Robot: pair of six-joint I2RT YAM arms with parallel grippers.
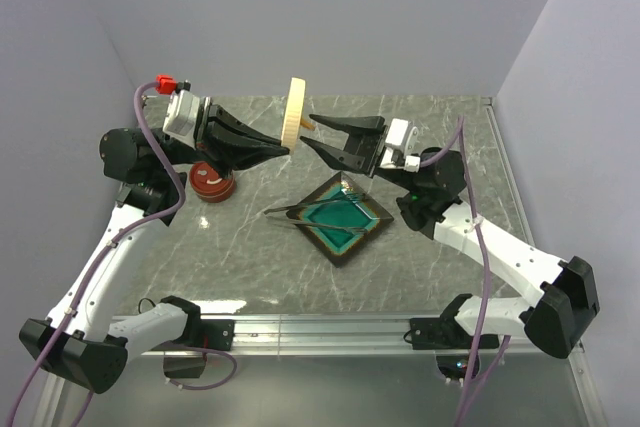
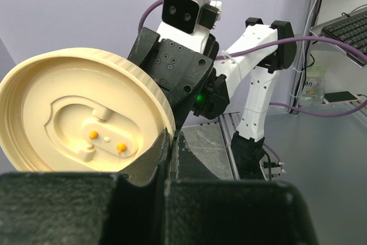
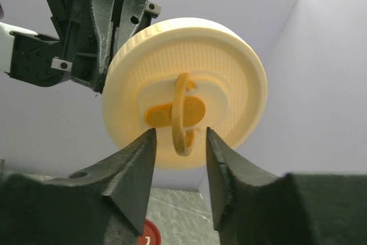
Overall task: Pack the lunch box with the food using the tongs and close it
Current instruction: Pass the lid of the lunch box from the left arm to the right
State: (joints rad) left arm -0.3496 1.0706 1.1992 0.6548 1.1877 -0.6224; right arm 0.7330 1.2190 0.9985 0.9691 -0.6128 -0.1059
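The left claw [image 1: 287, 148] is clamped tight on the bottom rim of a cream round lid [image 1: 296, 107], holding it on edge above the counter [image 1: 250, 247]. The right claw [image 1: 309, 130] faces the lid's top side, its fingers parted on either side of the ring handle [image 3: 182, 113] with a gap each way. The tongs [image 1: 318, 209] lie slantwise across a square teal dish [image 1: 375, 215], below both claws. A red-brown round container [image 1: 212, 183] stands left of the dish.
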